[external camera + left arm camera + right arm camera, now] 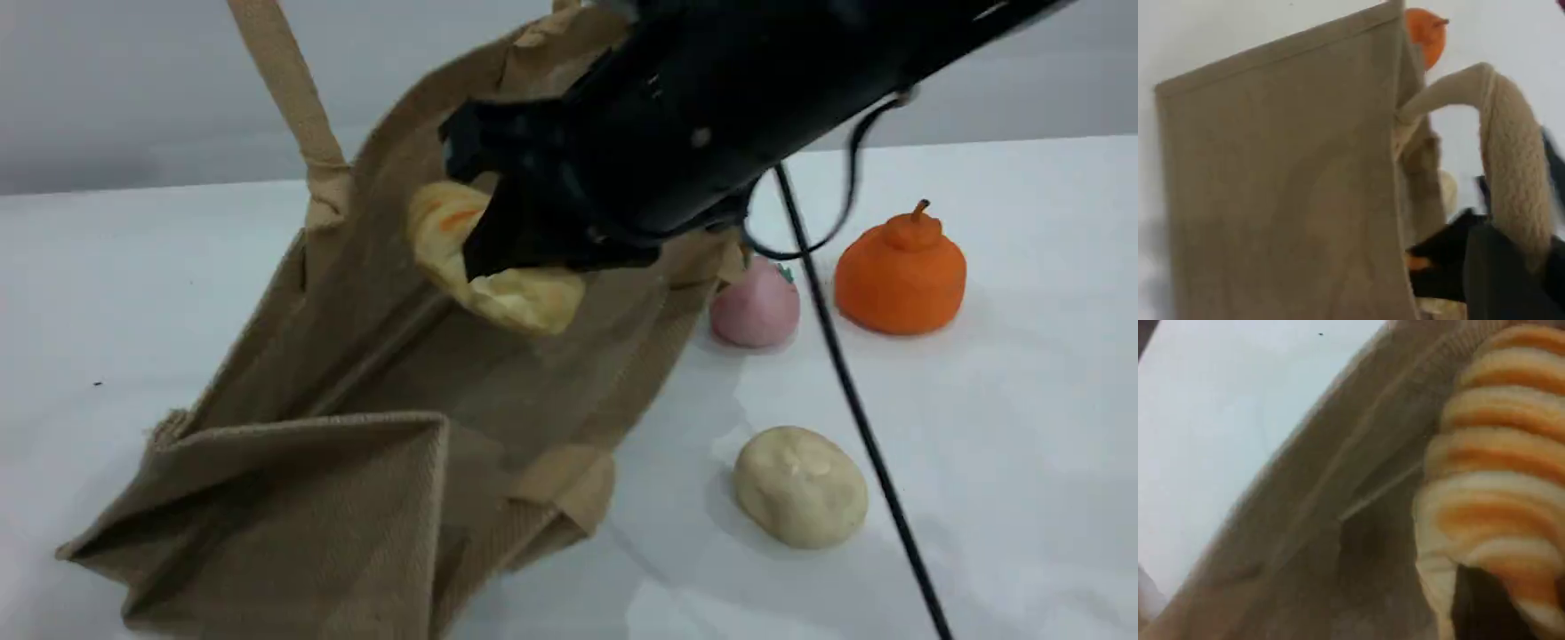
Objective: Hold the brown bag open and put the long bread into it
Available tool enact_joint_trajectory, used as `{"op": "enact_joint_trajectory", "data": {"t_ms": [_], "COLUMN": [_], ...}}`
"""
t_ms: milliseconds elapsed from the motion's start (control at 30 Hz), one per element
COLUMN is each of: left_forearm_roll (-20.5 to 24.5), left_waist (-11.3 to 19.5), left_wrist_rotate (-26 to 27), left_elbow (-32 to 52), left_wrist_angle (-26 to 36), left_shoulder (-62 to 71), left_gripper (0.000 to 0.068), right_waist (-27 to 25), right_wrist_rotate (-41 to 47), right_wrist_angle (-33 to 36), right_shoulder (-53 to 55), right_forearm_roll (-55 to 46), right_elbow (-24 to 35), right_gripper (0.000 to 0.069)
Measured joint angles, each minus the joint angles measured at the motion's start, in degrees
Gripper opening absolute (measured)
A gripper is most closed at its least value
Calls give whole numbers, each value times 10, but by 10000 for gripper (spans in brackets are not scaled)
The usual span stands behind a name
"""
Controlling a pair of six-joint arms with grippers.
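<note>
Both clamped: left gripper (1511,277) on the brown bag's (373,391) handle (1515,153), right gripper (508,242) holding long bread (523,299) at its opening.

Tan woven brown bag (356,498) stands tilted with its mouth open, one beige handle (284,80) pulled taut toward 12 o'clock. Ridged golden, orange-striped long bread (524,302) hangs slanted in the open mouth.

White table with a bag and three foods

The white table (1022,444) is covered on its left half by the brown bag (356,498), whose base is set at the near edge. To the bag's right, a pink ball (756,311) is placed just beside an orange pumpkin-shaped piece (900,271). A cream lump (800,484) is laid nearer, apart from both
</note>
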Motion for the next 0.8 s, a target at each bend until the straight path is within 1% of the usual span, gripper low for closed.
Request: {"op": "enact_joint_trajectory", "data": {"t_ms": [167, 367, 433, 500, 567, 700, 800], "left_forearm_roll": [0, 3, 3, 3, 3, 4, 4], "left_waist": [0, 0, 0, 0, 0, 0, 0], "left_wrist_rotate": [0, 2, 10, 13, 13, 15, 16], "left_elbow": [0, 0, 0, 0, 0, 0, 0], "left_wrist_angle": [0, 0, 0, 0, 0, 0, 1], "left_shoulder": [0, 0, 0, 0, 0, 0, 0], "left_gripper": [90, 90, 90, 90, 90, 90, 90], "right_waist": [0, 0, 0, 0, 0, 0, 0], "right_wrist_rotate": [-13, -24, -32, -32, -32, -34, -34], "right_wrist_angle": [1, 2, 2, 4, 9, 30, 45], "right_shoulder": [53, 57, 57, 57, 57, 54, 54], "right_forearm_roll": [0, 5, 8, 10, 10, 10, 9], "right_elbow": [-48, -56, -56, -56, -56, -56, -56], "right_gripper": [102, 112, 142, 186, 251, 360, 395]}}
